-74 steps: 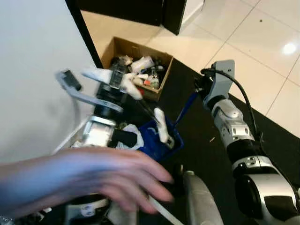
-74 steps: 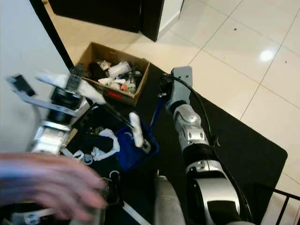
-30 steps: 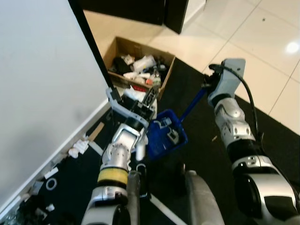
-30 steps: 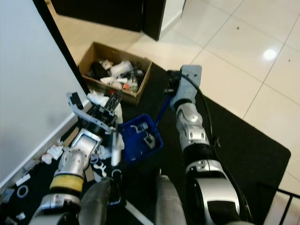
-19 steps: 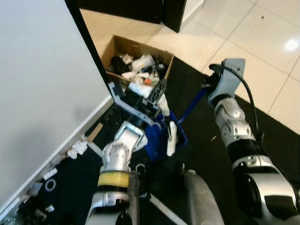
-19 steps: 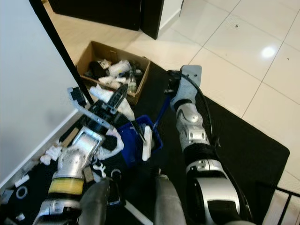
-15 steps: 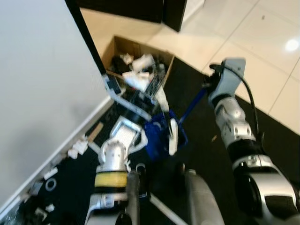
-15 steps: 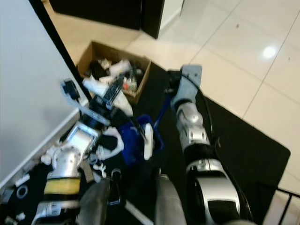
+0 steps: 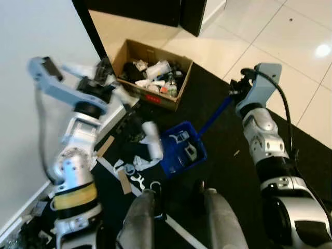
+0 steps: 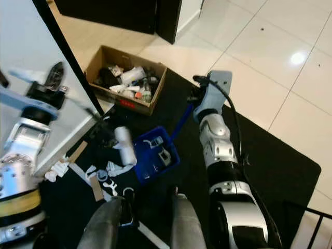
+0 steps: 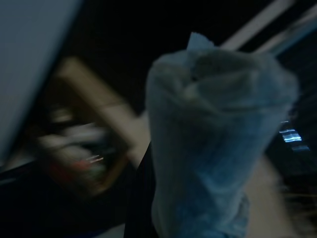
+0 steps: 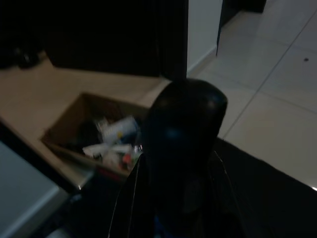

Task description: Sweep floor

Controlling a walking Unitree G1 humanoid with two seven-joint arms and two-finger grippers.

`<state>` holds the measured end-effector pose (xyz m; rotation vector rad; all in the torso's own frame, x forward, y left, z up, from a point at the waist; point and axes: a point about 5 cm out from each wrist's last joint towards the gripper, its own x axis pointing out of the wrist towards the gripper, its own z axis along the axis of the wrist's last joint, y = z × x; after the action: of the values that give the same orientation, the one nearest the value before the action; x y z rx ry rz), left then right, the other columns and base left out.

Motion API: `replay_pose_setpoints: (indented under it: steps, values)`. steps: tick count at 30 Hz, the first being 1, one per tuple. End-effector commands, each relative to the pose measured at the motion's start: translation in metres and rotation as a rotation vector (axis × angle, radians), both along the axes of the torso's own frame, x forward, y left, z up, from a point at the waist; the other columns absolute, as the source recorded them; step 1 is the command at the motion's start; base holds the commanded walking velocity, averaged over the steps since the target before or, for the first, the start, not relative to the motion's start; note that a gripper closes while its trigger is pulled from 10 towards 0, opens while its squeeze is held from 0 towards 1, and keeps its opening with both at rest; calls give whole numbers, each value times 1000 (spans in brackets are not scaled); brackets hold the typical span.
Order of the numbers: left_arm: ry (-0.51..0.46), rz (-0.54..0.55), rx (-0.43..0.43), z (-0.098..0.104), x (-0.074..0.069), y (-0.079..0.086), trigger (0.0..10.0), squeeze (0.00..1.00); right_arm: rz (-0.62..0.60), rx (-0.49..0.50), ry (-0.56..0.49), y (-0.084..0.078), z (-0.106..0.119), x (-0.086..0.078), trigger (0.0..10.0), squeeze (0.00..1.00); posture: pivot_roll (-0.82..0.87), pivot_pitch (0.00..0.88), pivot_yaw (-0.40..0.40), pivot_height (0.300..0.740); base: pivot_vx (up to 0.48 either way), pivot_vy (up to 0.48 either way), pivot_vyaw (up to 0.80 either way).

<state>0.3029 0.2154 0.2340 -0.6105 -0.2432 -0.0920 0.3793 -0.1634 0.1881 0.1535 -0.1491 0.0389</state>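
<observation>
Nearest, at bottom centre: robot's two grey legs (image 9: 176,220) on a black mat (image 10: 280,155). Scattered just left of legs on the mat: white scraps and a strip of brown card (image 9: 124,181).

Mid-scene, centre: blue dustpan (image 9: 182,150) lying on the mat w/ small white and dark bits inside. Its blue handle (image 9: 215,115) slanting up and right to the right gripper (image 9: 236,93), which is clenched round the handle's top end; in right wrist view the dark rounded handle end sits between the fingers.

Just left of dustpan: white brush head (image 9: 151,140), blurred, above the litter on the mat. Thin dark stick running from it up and left to the left gripper (image 9: 101,78), raised high near the wall; left arm (image 9: 72,155) upright at scene left. Gripper blurred – fingers seem closed on the stick, but can't tell for sure. Left wrist view dark and smeared: pale wrapped handle end close to lens.

Left side: white wall panel (image 9: 36,31) w/ black edge strip.

Farther, centre-left: open cardboard box (image 9: 181,78) at far edge of mat, packed w/ white packaging, bottles, dark items.

Far and right: glossy cream floor tiles (image 10: 270,57) w/ a light reflection; dark furniture at far top.
</observation>
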Motion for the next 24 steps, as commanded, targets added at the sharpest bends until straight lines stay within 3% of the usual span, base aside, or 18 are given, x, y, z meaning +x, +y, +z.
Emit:
replay_pose_setpoints:
  steps: [1,3,4,5,6,8,10,12,13,16,17,19,21,24]
  values:
    - [68,130,135,1,-5,11,10000,0,2,69,-59,-2,14,-3,10000,0,43,284,15,740,0,0,0]
    - [186,255,215,-4,-1,20,10000,0,-7,78,-74,-5,19,-4,10000,0,47,261,17,740,0,0,0]
    - [186,255,215,-4,-1,20,10000,0,-7,78,-74,-5,19,-4,10000,0,47,261,17,740,0,0,0]
    - [318,305,211,-12,3,25,10000,0,-14,86,-85,-7,24,-5,10000,0,50,248,21,740,0,0,0]
    - [373,319,209,-16,4,27,10000,0,-17,90,-89,-8,26,-6,10000,0,50,248,21,740,0,0,0]
    - [404,329,211,-18,4,27,10000,0,-18,91,-90,-8,27,-6,10000,0,49,244,21,740,0,0,0]
    - [458,342,144,-26,7,30,10000,0,-24,100,-95,-9,30,-7,10000,0,49,227,26,740,0,0,0]
    - [456,390,-29,-35,7,37,10000,0,-30,113,-105,-11,35,-10,10000,0,46,210,31,740,0,0,0]
    - [489,389,-54,-43,5,37,10000,0,-34,126,-113,-11,38,-11,10000,0,44,199,33,740,0,0,0]
    - [536,411,-3,-50,3,36,10000,0,-37,139,-119,-12,40,-12,10000,0,45,188,36,740,0,0,0]
    - [561,432,74,-53,2,33,10000,0,-39,152,-122,-13,41,-13,10000,0,46,182,35,740,0,0,0]
    - [568,373,68,-55,1,22,10000,0,-47,181,-134,-14,46,-14,10000,0,51,162,38,740,0,0,0]
    - [575,322,-54,-56,2,17,10000,0,-52,204,-147,-16,50,-13,10000,0,54,148,40,740,0,0,0]
    - [494,196,-126,-52,5,9,10000,0,-53,224,-173,-16,59,-12,10000,0,53,126,43,740,0,0,0]
